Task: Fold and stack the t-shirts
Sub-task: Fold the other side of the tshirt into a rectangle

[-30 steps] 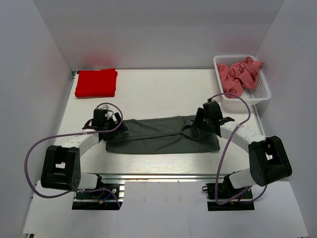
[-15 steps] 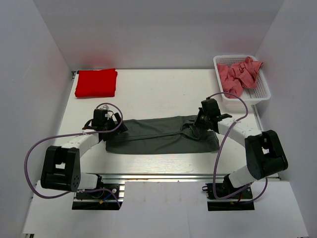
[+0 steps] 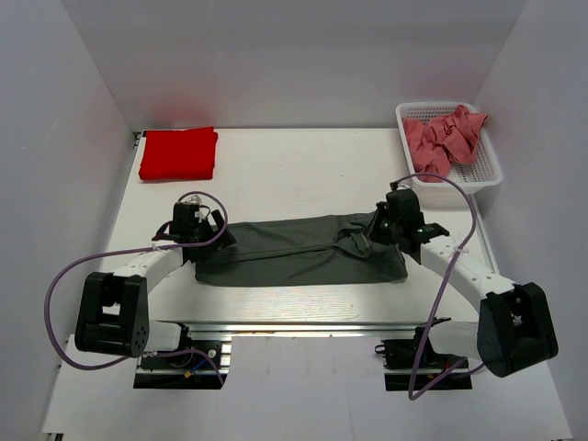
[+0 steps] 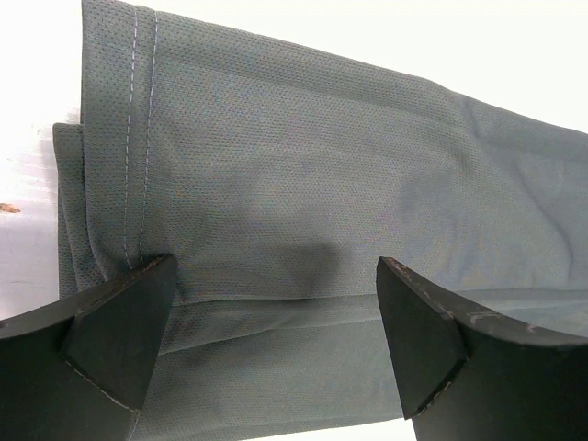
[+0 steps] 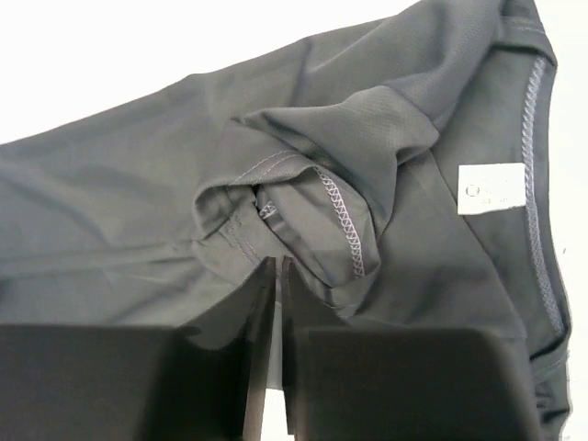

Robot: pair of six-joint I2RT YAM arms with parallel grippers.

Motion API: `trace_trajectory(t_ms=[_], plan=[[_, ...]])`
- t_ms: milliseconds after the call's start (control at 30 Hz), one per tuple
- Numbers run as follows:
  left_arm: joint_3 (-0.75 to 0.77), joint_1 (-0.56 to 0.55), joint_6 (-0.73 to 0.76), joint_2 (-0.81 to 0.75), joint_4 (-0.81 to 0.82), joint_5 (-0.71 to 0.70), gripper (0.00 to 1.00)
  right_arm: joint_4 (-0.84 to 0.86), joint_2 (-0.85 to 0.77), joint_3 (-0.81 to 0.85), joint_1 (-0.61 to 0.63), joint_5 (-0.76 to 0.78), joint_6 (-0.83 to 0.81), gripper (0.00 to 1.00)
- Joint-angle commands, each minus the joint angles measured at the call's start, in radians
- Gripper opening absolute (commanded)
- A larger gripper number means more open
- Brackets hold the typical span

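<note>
A dark grey t-shirt (image 3: pixel 294 250) lies folded into a long band across the table's front middle. My left gripper (image 3: pixel 209 241) is open at its left end, with both jaws inside the hemmed edge (image 4: pixel 138 138), low over the cloth (image 4: pixel 322 165). My right gripper (image 3: pixel 375 237) is at the band's right end, shut and empty above a bunched sleeve fold (image 5: pixel 303 184) of the grey shirt (image 5: pixel 138 211). A white label (image 5: pixel 491 188) shows near the collar. A folded red t-shirt (image 3: pixel 178 153) lies at the back left. Crumpled pink t-shirts (image 3: pixel 441 138) are in the basket.
A white mesh basket (image 3: pixel 487 179) stands at the back right against the right wall. White walls close in the table on the left, back and right. Purple cables loop from both arms near the table's front edge.
My right arm has swung its elbow outward to the right, and its gripper has shifted slightly right over the shirt's right end. The left arm and the shirt's left end have not moved.
</note>
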Motion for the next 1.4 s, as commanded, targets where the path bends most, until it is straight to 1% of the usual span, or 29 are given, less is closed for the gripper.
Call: trace_trajectory(t_ms=[0, 33, 67, 100, 133, 167, 200, 233, 367, 433, 467, 600, 633, 733, 833, 867, 900, 1000, 1100, 1167, 1267, 1300, 1367], plan=[[-0.014, -0.004, 0.017, -0.03, -0.02, -0.012, 1.0, -0.016, 0.041, 0.048, 0.003, -0.05, -0.091, 0.15], [-0.014, -0.004, 0.017, -0.03, -0.02, -0.012, 1.0, -0.009, 0.055, 0.068, 0.003, -0.048, -0.086, 0.25], [-0.014, -0.004, 0.017, -0.03, -0.029, -0.012, 1.0, -0.01, 0.069, 0.085, 0.003, -0.085, -0.075, 0.34], [-0.014, -0.004, 0.017, -0.039, -0.029, -0.012, 1.0, -0.002, 0.109, 0.088, 0.004, -0.111, -0.054, 0.5], [-0.014, -0.004, 0.017, -0.039, -0.029, -0.012, 1.0, 0.013, 0.12, 0.094, 0.001, -0.114, -0.019, 0.53], [-0.014, -0.004, 0.017, -0.039, -0.02, -0.012, 1.0, 0.021, 0.146, 0.101, 0.003, -0.114, 0.003, 0.53], [-0.023, -0.004, 0.008, -0.048, -0.02, -0.012, 1.0, 0.027, 0.16, 0.102, 0.001, -0.114, 0.058, 0.56], [-0.023, -0.004, 0.008, -0.048, -0.02, -0.012, 1.0, 0.034, 0.183, 0.11, -0.001, -0.114, 0.076, 0.6], [-0.023, -0.004, 0.008, -0.048, -0.02, -0.012, 1.0, 0.099, 0.25, 0.13, 0.001, -0.139, 0.162, 0.61], [-0.023, -0.004, 0.008, -0.048, -0.02, -0.012, 1.0, 0.103, 0.27, 0.134, 0.003, -0.104, 0.231, 0.61], [-0.023, -0.004, 0.008, -0.048, -0.02, -0.012, 1.0, 0.105, 0.269, 0.136, 0.001, -0.096, 0.256, 0.63], [-0.023, -0.004, 0.008, -0.048, -0.02, -0.012, 1.0, 0.11, 0.267, 0.13, 0.003, -0.064, 0.333, 0.63], [-0.023, -0.004, 0.008, -0.048, -0.02, -0.012, 1.0, 0.107, 0.269, 0.128, 0.001, -0.024, 0.342, 0.63], [-0.023, -0.004, 0.017, -0.048, -0.02, -0.003, 1.0, 0.102, 0.272, 0.128, -0.001, -0.007, 0.405, 0.63], [-0.023, -0.004, 0.017, -0.048, -0.02, -0.003, 1.0, 0.078, 0.292, 0.154, -0.002, 0.018, 0.437, 0.57], [-0.023, -0.004, 0.017, -0.048, -0.029, -0.003, 1.0, 0.046, 0.31, 0.163, -0.002, 0.027, 0.449, 0.51], [-0.023, -0.004, 0.017, -0.048, -0.029, -0.003, 1.0, 0.033, 0.319, 0.182, -0.001, 0.035, 0.464, 0.48], [-0.023, -0.004, 0.017, -0.048, -0.029, -0.003, 1.0, 0.006, 0.342, 0.196, -0.004, 0.044, 0.481, 0.45], [-0.023, -0.004, 0.026, -0.057, -0.038, -0.003, 1.0, -0.004, 0.353, 0.202, -0.004, 0.058, 0.486, 0.45], [-0.023, -0.004, 0.026, -0.066, -0.038, -0.003, 1.0, -0.007, 0.359, 0.208, -0.005, 0.061, 0.483, 0.41], [-0.023, -0.004, 0.026, -0.066, -0.038, -0.012, 1.0, -0.019, 0.373, 0.211, -0.005, 0.053, 0.486, 0.32], [-0.023, -0.004, 0.026, -0.066, -0.038, -0.012, 1.0, -0.019, 0.376, 0.211, -0.004, 0.053, 0.488, 0.23], [-0.023, -0.004, 0.026, -0.075, -0.047, -0.012, 1.0, -0.019, 0.371, 0.206, -0.004, 0.05, 0.486, 0.13]])
